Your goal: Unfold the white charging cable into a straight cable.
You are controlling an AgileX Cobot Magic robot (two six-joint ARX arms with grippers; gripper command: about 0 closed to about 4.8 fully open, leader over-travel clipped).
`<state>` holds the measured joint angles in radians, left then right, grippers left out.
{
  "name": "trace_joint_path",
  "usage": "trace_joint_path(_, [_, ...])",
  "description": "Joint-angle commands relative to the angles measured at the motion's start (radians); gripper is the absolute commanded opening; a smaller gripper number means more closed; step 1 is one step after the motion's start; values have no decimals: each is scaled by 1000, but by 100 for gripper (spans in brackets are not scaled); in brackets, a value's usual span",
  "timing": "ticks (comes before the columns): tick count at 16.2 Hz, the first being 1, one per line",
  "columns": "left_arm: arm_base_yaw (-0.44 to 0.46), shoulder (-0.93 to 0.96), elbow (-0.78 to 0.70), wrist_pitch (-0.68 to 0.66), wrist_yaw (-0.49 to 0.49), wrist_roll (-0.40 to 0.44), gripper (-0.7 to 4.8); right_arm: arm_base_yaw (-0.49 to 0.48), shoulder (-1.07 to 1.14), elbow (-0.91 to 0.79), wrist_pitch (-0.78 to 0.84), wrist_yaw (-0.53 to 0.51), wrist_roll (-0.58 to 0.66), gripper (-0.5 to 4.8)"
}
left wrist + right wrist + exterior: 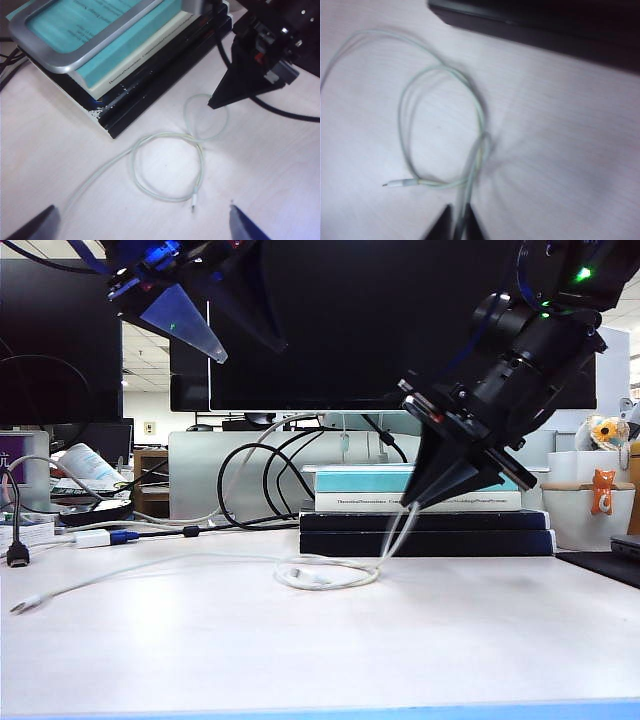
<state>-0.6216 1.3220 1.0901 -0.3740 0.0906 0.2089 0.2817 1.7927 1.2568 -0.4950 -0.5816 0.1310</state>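
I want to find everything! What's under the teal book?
Under the teal book sits a white book, then two dark ones. The right gripper, shut on the cable, covers the middle of the white one.

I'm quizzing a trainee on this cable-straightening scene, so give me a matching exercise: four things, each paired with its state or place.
Things:
1. left gripper
2. right gripper
3. white charging cable
4. teal book

States:
A. looped on the table
B. on top of the book stack
C. open, holding nothing
D. pinched shut on the cable

Pairs: 1-C, 2-D, 3-A, 4-B
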Motion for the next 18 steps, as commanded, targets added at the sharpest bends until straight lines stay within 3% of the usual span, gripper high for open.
trace_joint_path(1, [0, 0, 2, 17, 3, -1, 479, 1, -2, 4, 21, -40, 0, 21])
trace_joint_path(5, [0, 0, 2, 14, 0, 0, 479, 1, -17, 7, 31, -153, 0, -8])
trace_joint_path(9, [47, 0, 2, 0, 5, 5, 479, 1, -138, 8, 28, -151, 0, -8])
trace_joint_path(12, [108, 1, 2, -11, 106, 19, 479, 1, -270, 8, -2, -168, 0, -8])
trace_joint_path(15, [123, 1, 2, 13, 297, 20, 479, 1, -409, 8, -44, -206, 2, -8])
trace_joint_path(18, [119, 13, 2, 16, 314, 12, 479, 1, -493, 8, -55, -228, 27, -8])
